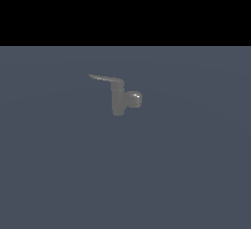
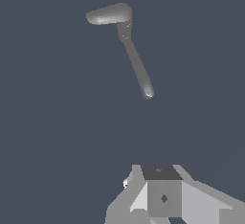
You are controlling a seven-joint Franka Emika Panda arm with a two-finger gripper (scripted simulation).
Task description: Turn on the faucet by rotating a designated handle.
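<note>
Dark grey floor lies bare around the faucet (image 1: 118, 101); its handle (image 1: 105, 79) is untouched, my hand (image 2: 162, 196) well apart, grip state indiscernible.

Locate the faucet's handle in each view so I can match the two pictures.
Exterior view: the handle is the thin lever running from the top of the faucet toward the exterior view's left, tapering to a point.
Wrist view: the handle is the long slim bar, apart from the gripper.
Shared landmark: the rounded stub.
</note>
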